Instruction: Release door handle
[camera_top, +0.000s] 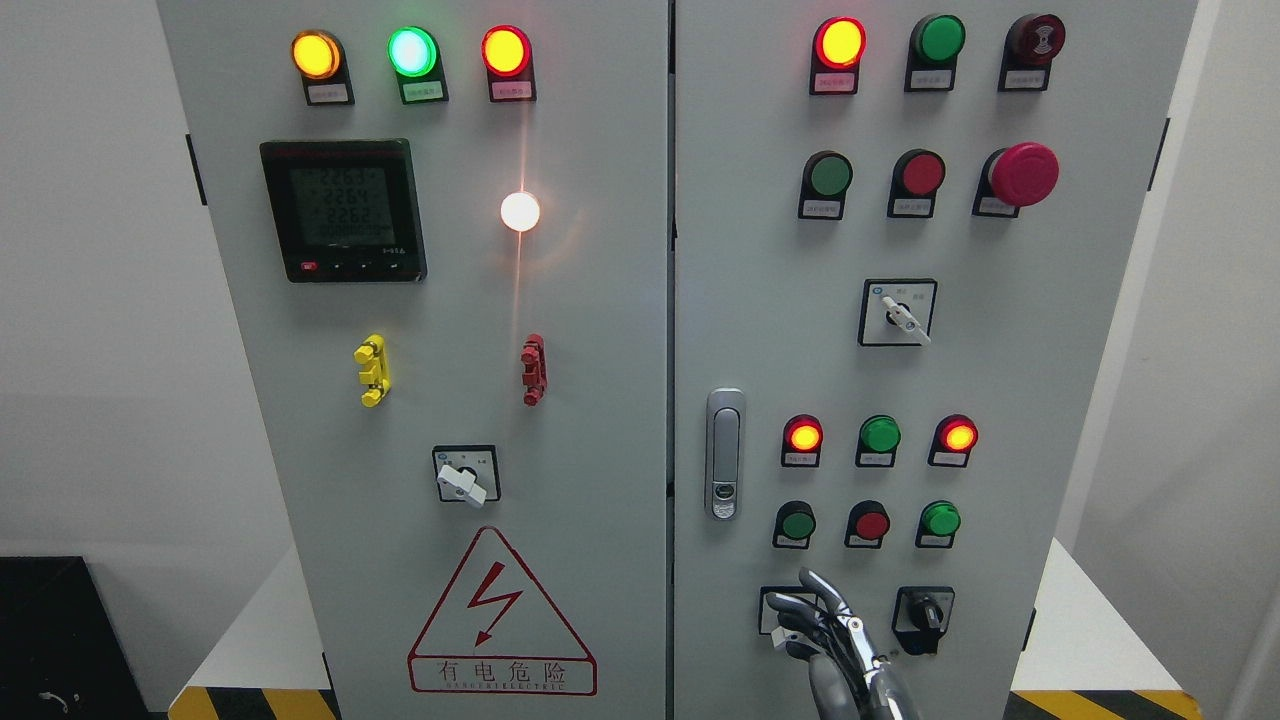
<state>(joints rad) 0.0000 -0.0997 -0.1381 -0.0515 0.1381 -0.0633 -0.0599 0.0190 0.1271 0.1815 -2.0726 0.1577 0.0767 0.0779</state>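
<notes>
A silver door handle (725, 455) sits upright and flush on the left edge of the right cabinet door (1000, 400). My right hand (812, 612) rises from the bottom edge, below and to the right of the handle, well apart from it. Its dark fingers (822, 590) are loosely spread and hold nothing. The hand stands in front of a small selector switch (768, 600), which it partly hides. Both doors appear closed. The left arm does not show.
The right door carries lit lamps, push buttons, a red emergency button (1022, 174) and selector switches (923, 612). The left door (450, 400) has a meter (343, 210), lamps, yellow and red levers and a high-voltage warning triangle (500, 620). Striped floor tape runs below.
</notes>
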